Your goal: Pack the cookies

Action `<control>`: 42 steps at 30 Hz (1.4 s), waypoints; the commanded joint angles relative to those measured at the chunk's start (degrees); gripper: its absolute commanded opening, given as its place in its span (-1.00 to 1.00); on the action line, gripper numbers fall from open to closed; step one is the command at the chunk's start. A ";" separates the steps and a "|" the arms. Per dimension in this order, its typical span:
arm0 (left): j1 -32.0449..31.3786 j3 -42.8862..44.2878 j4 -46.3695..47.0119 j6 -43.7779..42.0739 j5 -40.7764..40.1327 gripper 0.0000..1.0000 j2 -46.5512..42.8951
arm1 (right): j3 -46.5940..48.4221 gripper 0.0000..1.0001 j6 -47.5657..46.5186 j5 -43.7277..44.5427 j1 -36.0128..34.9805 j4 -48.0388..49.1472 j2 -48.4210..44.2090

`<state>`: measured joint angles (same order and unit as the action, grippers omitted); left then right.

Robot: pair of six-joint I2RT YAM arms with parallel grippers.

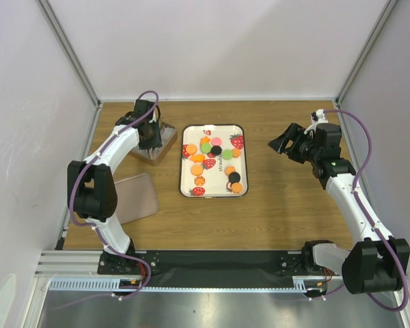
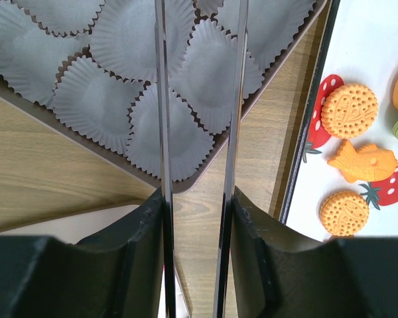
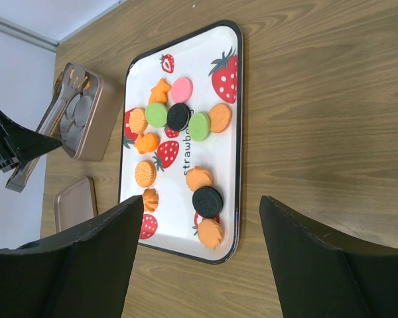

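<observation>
Several cookies (image 1: 215, 160) in orange, pink, green and black lie on a white strawberry-print tray (image 1: 212, 126). In the left wrist view orange cookies (image 2: 349, 110) lie at the right. My left gripper (image 1: 150, 135) is partly open around metal tongs (image 2: 162, 99), whose two blades reach out over a brown box (image 1: 165, 139) of grey paper cups (image 2: 93, 103). The blades stand apart and hold nothing. My right gripper (image 1: 284, 143) is open and empty, above the table right of the tray; its wrist view shows the tray (image 3: 233, 152) and cookies (image 3: 207, 199).
A pinkish-brown lid (image 1: 137, 197) lies flat at the near left of the table. The box stands just left of the tray. Grey walls and metal posts close in the table at the back and sides.
</observation>
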<state>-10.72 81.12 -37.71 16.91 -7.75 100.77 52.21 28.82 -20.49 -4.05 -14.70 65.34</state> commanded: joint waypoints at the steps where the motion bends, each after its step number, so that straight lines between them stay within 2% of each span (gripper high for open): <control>1: 0.44 -0.44 3.09 -0.30 0.89 -0.14 -0.49 | 1.06 0.55 -0.17 -0.60 -0.34 1.16 -0.39; 12: 0.53 -1.58 3.61 -0.21 0.63 0.01 -0.93 | 1.06 0.55 -0.34 -0.34 -0.69 0.99 -0.57; 18: 0.53 -1.84 3.18 -0.21 0.89 0.01 -1.80 | 1.14 0.56 -0.52 -0.16 -0.69 0.81 -0.57; 25: -0.35 -1.67 1.68 -0.73 1.86 0.01 -7.25 | 1.23 0.55 -0.43 -0.08 -1.13 0.99 -0.57; 28: -3.24 -1.76 0.19 -0.73 0.63 0.02 -10.32 | 1.41 0.55 -0.43 0.01 -1.39 0.90 -0.83; 33: -12.99 -5.97 -0.34 0.58 -1.74 0.03 -15.68 | 1.58 0.55 -0.52 0.19 -1.48 0.72 -0.83; 34: -16.32 -6.85 -0.08 0.84 -2.35 0.03 -16.22 | 1.58 0.55 -0.52 0.19 -1.57 0.72 -0.74; 38: -22.74 -10.54 0.88 2.43 -1.76 0.03 -17.80 | 1.67 0.55 -0.52 0.19 -1.92 0.90 -0.65; 42: -27.33 -11.25 1.33 4.01 -0.95 0.02 -16.84 | 1.85 0.55 -0.69 0.63 -2.10 0.64 -0.65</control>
<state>-36.16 69.97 -37.80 18.70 -8.62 84.49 52.21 28.80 -20.40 -5.74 -14.74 65.34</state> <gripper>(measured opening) 0.515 0.774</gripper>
